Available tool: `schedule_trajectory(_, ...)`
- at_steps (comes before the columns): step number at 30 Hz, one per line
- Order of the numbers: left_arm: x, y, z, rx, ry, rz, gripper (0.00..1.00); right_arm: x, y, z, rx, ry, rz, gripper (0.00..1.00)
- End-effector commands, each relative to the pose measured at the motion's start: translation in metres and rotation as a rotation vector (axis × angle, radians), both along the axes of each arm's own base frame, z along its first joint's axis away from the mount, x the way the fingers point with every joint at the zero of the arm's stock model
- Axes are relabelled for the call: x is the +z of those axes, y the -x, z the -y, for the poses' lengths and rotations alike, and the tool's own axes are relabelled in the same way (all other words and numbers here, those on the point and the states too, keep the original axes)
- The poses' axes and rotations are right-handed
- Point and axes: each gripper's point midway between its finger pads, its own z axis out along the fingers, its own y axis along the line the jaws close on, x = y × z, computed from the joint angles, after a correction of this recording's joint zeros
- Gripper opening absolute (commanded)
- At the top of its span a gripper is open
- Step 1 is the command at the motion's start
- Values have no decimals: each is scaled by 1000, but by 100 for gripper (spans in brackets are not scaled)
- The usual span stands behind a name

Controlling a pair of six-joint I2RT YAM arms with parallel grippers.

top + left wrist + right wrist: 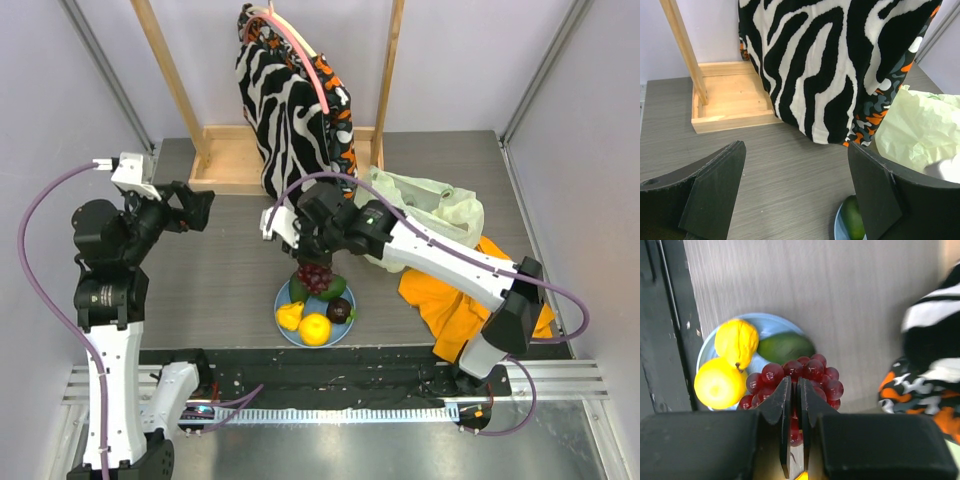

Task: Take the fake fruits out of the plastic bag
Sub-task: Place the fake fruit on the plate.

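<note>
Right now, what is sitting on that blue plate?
A yellow lemon, an orange ball, a dark purple fruit and a green avocado. The right pincer holds red grapes over it, hiding part of the plate.

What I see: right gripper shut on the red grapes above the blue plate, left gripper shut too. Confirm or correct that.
Wrong on the left gripper: it is open and empty, as the left wrist view shows. The right gripper is shut on the red grapes above the blue plate.

Bright, even light; right hand blurred close to its wrist camera.
</note>
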Motion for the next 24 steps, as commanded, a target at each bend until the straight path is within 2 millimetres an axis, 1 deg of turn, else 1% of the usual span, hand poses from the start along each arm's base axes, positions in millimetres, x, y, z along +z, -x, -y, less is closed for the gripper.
schedule_trajectory(1, 8, -3, 3, -18, 20, 35, 88, -13, 8, -10, 52, 4, 60, 1)
schedule_trajectory(2, 7, -2, 4, -21, 23, 34, 88, -16, 10, -10, 54, 9, 59, 1)
schedule_trajectory(3, 8, -2, 4, -22, 25, 34, 88, -16, 15, -11, 65, 11, 59, 1)
schedule_trajectory(5, 7, -2, 5, -25, 28, 31, 88, -14, 20, -12, 73, 4, 69, 1)
schedule_trajectory(8, 5, -3, 5, -28, 31, 27, 88, -15, 32, -13, 95, 7, 75, 1)
schedule_trajectory(9, 4, -3, 5, -28, 34, 25, 88, -19, 39, -14, 109, 18, 72, 1)
schedule_trajectory(11, 2, -4, 5, -28, 37, 22, 88, -24, 48, -14, 125, 27, 63, 7)
schedule_trajectory(12, 1, -4, 6, -30, 42, 19, 88, -30, 53, -13, 133, 40, 51, 10)
schedule_trajectory(13, 1, -4, 6, -30, 43, 20, 88, -34, 63, -12, 158, 54, 32, 12)
schedule_trajectory(14, 1, -4, 6, -33, 45, 19, 88, -38, 67, -10, 164, 65, 20, 19)
schedule_trajectory(16, 1, -3, 6, -35, 48, 18, 88, -44, 76, -5, 177, 92, -1, 29)
schedule_trajectory(17, 1, -3, 7, -36, 49, 18, 88, -43, 78, -2, 171, 94, -3, 37)
schedule_trajectory(18, 0, -3, 8, -42, 48, 17, 88, -45, 78, 2, 160, 101, -6, 56)
schedule_trajectory(19, -1, -4, 8, -45, 50, 13, 88, -42, 71, 5, 122, 106, 25, 63)
schedule_trajectory(20, -2, -3, 9, -51, 51, 11, 88, -32, 66, 7, 56, 76, 32, 77)
schedule_trajectory(21, -3, -5, 11, -63, 52, 4, 88, -22, 58, 6, 12, 53, 56, 88)
schedule_trajectory(22, -5, -5, 12, -68, 54, -2, 88, -14, 53, 6, -20, 36, 61, 91)
schedule_trajectory(23, -7, -6, 13, -74, 57, -8, 89, 6, 45, 5, -54, -10, 70, 93)
schedule_trajectory(24, -12, -8, 13, -76, 61, -24, 91, 15, 41, 5, -87, -38, 58, 96)
